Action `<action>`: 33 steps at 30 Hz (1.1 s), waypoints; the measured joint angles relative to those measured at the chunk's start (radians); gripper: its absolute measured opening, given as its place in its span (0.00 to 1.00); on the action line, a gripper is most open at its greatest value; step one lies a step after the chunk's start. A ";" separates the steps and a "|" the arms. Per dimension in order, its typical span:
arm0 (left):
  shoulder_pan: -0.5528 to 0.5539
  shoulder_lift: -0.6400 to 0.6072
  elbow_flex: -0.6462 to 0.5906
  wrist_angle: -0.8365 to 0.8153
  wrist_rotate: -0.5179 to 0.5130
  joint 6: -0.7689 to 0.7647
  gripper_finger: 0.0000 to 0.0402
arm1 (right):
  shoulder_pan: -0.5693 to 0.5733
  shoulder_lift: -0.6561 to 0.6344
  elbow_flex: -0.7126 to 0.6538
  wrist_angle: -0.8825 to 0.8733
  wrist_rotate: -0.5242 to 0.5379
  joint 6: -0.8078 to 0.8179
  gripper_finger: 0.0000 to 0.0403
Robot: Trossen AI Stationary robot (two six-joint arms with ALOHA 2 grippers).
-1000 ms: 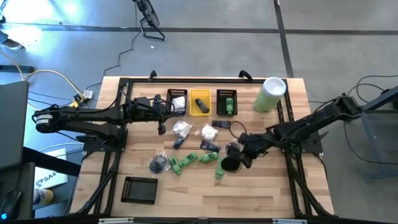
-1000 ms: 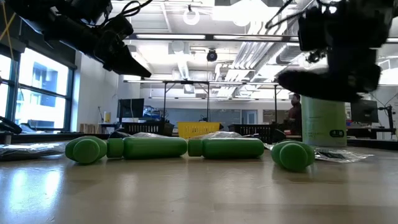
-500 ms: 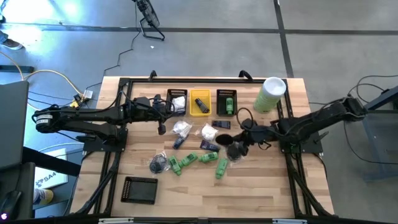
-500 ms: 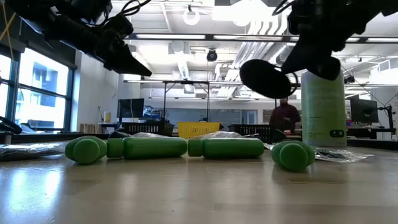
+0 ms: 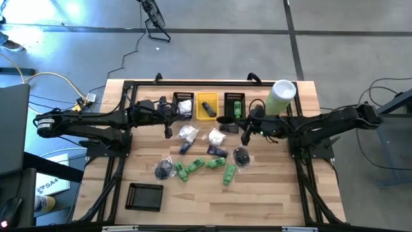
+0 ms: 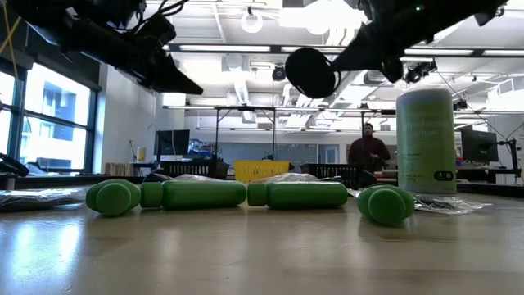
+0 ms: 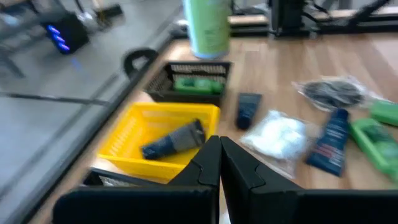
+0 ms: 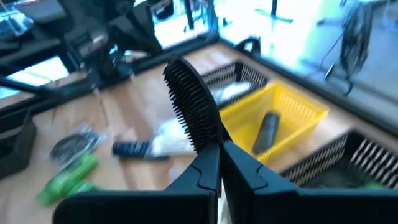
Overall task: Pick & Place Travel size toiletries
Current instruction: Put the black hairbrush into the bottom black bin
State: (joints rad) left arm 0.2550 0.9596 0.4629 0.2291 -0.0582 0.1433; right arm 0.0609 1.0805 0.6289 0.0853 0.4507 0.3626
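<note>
Right gripper (image 8: 214,163) clamped tight on black brush (image 8: 193,112), pinched at lower edge, bristles sideways; brush in air over table (image 5: 283,200), near bins (image 5: 207,106). Brush looks light, rigid, flat; thin-edge pinch may let it pivot, firmer hold nearer middle. Left gripper (image 7: 219,163) closed, empty, waits left of yellow bin (image 7: 134,134). Green bottles (image 6: 205,195) lie in row below: hard, smooth, likely roll; take across body.
</note>
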 joint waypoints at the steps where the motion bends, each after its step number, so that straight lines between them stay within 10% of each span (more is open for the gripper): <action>1: 0.000 0.000 0.000 0.013 -0.014 0.008 0.00 | -0.013 0.000 0.000 0.013 0.000 -0.028 0.01; 9: 0.001 0.001 0.000 0.125 -0.068 0.060 0.09 | -0.127 0.000 0.000 0.071 0.001 -0.166 0.01; 25: 0.001 0.198 0.001 0.345 -0.146 -0.128 0.62 | -0.232 0.000 0.000 0.162 -0.008 -0.323 0.01; 33: 0.001 0.289 0.002 0.471 -0.143 -0.149 0.68 | -0.241 0.005 0.000 0.167 -0.008 -0.370 0.01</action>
State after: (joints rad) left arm 0.2558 1.2482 0.4644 0.6999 -0.2016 -0.0059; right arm -0.1802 1.0857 0.6289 0.2521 0.4428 -0.0073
